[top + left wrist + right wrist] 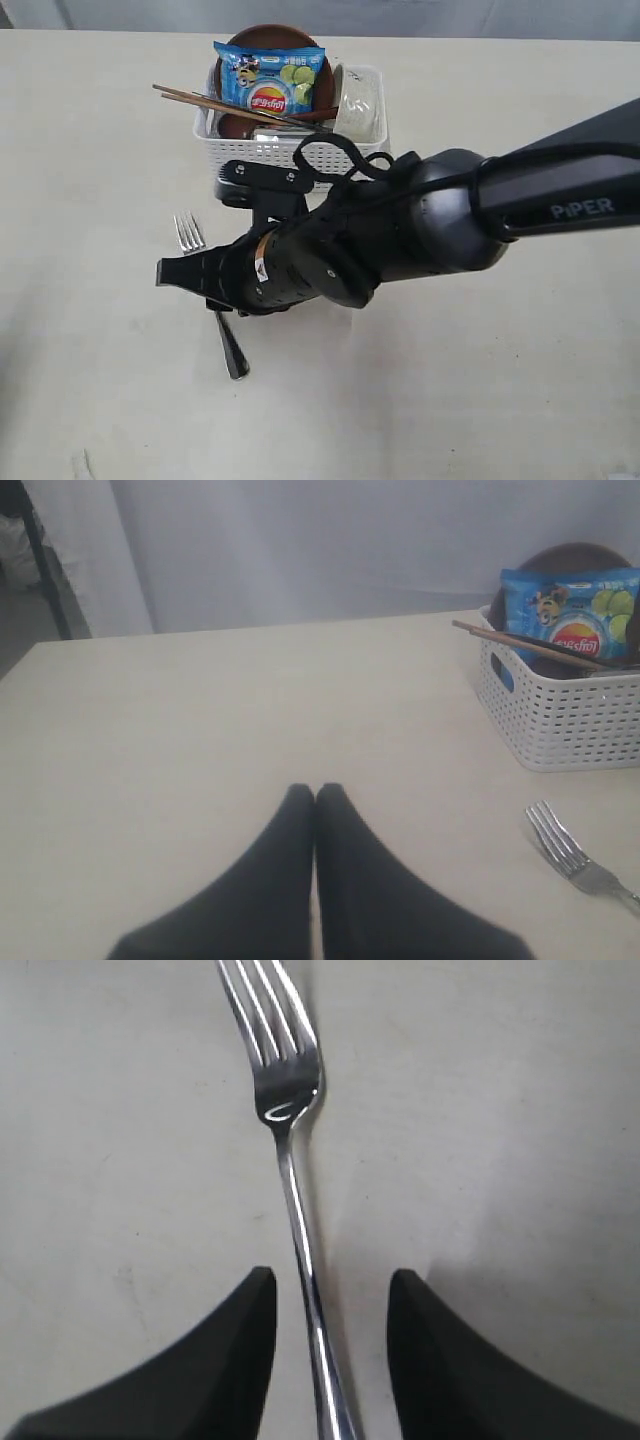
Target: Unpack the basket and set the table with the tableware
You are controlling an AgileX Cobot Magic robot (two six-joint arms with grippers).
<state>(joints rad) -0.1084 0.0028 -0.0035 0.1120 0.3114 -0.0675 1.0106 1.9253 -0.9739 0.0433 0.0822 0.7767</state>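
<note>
A steel fork (188, 235) lies flat on the table (90, 380), in front of the white basket (250, 152). My right gripper (330, 1280) reaches across and hangs over the fork's handle (300, 1250), open, with a finger on each side and neither touching it. In the exterior view this gripper (215, 300) covers the middle of the fork. The basket holds a brown plate (270, 38), wooden chopsticks (200, 100) and a clear, whitish plastic packet. My left gripper (316, 792) is shut and empty above bare table, left of the fork (575, 860) and basket (560, 720).
A blue chip bag (270, 78) leans against the plate inside the basket. The right arm's dark body (450, 220) crosses in front of the basket. Bare tabletop spreads to the left and along the near side.
</note>
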